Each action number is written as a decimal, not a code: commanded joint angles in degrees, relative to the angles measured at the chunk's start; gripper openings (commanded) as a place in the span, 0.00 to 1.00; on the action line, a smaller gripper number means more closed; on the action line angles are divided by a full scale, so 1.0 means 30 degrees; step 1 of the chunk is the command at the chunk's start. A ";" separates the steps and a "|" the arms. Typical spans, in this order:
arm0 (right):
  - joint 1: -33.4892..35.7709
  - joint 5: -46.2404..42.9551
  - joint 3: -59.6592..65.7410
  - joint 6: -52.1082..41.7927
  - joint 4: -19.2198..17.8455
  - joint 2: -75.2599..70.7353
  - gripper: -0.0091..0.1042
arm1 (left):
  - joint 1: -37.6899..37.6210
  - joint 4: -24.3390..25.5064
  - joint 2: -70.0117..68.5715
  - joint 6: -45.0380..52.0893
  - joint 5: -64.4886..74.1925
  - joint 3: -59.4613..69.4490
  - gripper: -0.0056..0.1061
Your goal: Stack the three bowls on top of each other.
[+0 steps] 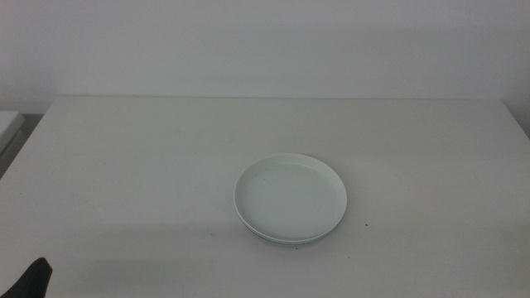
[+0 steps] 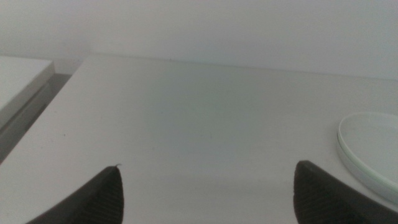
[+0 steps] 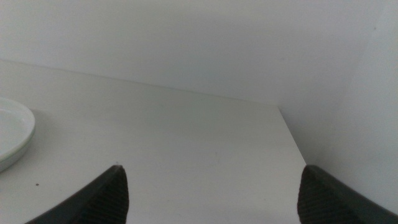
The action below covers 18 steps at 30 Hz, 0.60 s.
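Observation:
A white bowl sits just right of the table's middle, nested on a mint green bowl whose rim peeks out along the near edge. No grey bowl shows; it is hidden or out of view. The stack also shows in the left wrist view and at the edge of the right wrist view. My left gripper is open and empty, low over the table well left of the stack; its tip shows at the middle view's bottom left corner. My right gripper is open and empty, right of the stack, outside the middle view.
The white table ends at a plain wall behind. Its right edge lies close to the right gripper. A second white surface stands past a gap off the table's left side.

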 commanded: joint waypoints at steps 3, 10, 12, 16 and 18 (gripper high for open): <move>-0.0140 -0.0750 0.0200 -0.0114 -0.0134 -0.0088 0.88 | 0.0012 -0.0038 -0.0080 -0.0018 -0.0871 0.0183 0.89; -0.0140 -0.1052 0.0200 -0.0114 -0.0187 -0.0088 0.88 | 0.0012 0.0368 -0.0080 -0.0018 -0.0877 0.0183 0.89; -0.0140 -0.1052 0.0200 -0.0114 -0.0083 -0.0088 0.88 | 0.0012 0.0374 -0.0080 -0.0018 -0.0835 0.0183 0.89; -0.0140 -0.1052 0.0200 -0.0114 -0.0083 -0.0088 0.88 | 0.0012 0.0374 -0.0080 -0.0018 -0.1238 0.0183 0.89; -0.0140 -0.1089 0.0200 -0.0114 -0.0073 -0.0088 0.88 | 0.0012 0.0374 -0.0080 -0.0018 -0.1326 0.0183 0.89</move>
